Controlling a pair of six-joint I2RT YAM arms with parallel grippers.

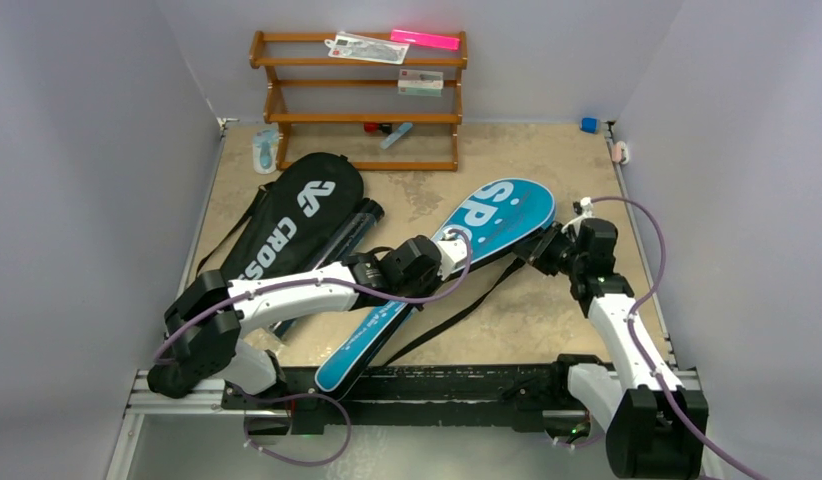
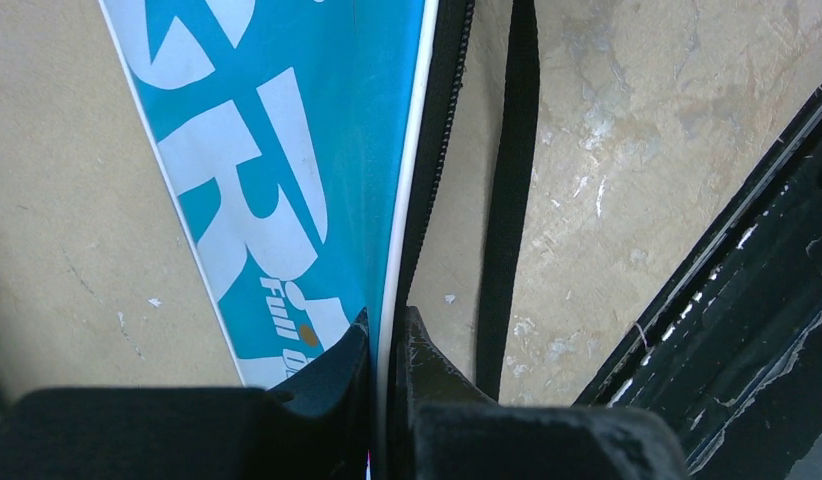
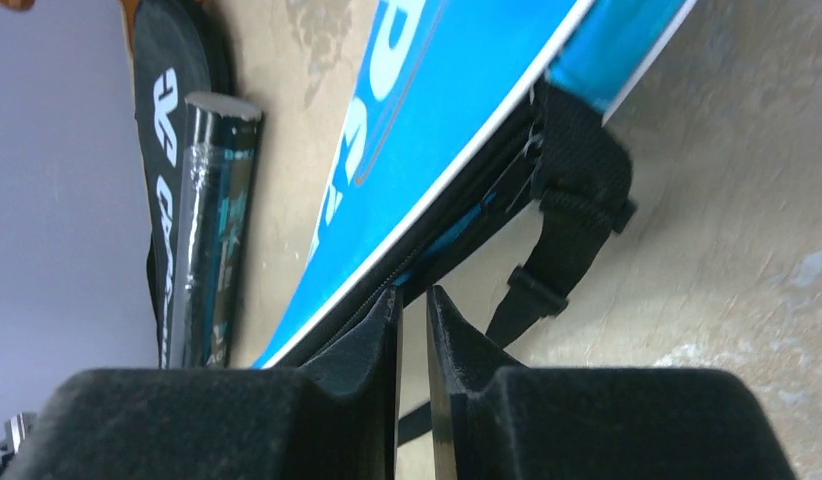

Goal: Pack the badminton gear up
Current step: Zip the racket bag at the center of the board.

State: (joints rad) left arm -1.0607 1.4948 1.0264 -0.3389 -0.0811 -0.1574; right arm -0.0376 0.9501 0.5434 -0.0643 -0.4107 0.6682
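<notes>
The blue "SPORT" racket cover (image 1: 487,215) lies slantwise across the table's middle, its black strap (image 1: 467,305) trailing toward the front. My left gripper (image 2: 387,320) is shut on the white-piped edge of this cover (image 2: 317,150), beside its zip. My right gripper (image 3: 414,298) is at the zip edge near the cover's wide end (image 3: 457,90). Its fingers stand a narrow gap apart, and I cannot see whether the tips pinch anything. The black "CROSSWAY" cover (image 1: 287,220) lies at the left with the long black tube (image 1: 347,232) along its right side. No rackets or shuttlecocks are visible.
A brown wooden rack (image 1: 357,118) stands against the back wall, holding a pink bar and clear packets. A pale-blue item (image 1: 265,150) lies left of it. A small blue thing (image 1: 589,125) sits in the back right corner. The black front rail (image 1: 437,385) borders the table.
</notes>
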